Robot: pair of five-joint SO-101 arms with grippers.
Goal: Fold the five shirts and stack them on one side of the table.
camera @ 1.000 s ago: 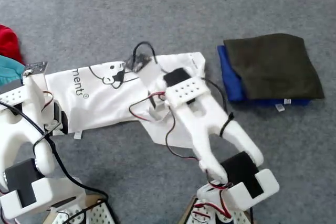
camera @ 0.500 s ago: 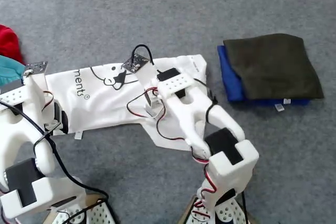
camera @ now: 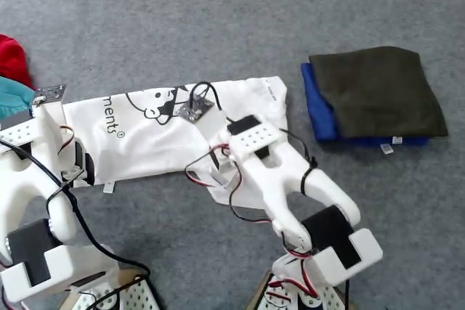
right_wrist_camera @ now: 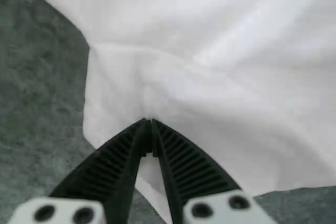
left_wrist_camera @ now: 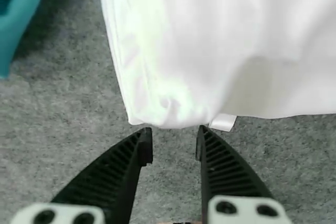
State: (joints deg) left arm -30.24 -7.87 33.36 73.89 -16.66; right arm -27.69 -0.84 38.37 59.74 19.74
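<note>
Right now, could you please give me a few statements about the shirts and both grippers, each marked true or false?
1. The dark olive shirt lies folded on top of the blue shirt. True.
2. The left gripper is shut on the white shirt. False: it is open, at the shirt's edge.
3. The right gripper is shut on the white shirt. True.
4. The red shirt lies on the folded stack. False: it lies apart from it, beside the teal shirt.

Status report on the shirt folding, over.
Left gripper open at corner of white shirt. Right gripper shut on it. Folded stack lies apart.
</note>
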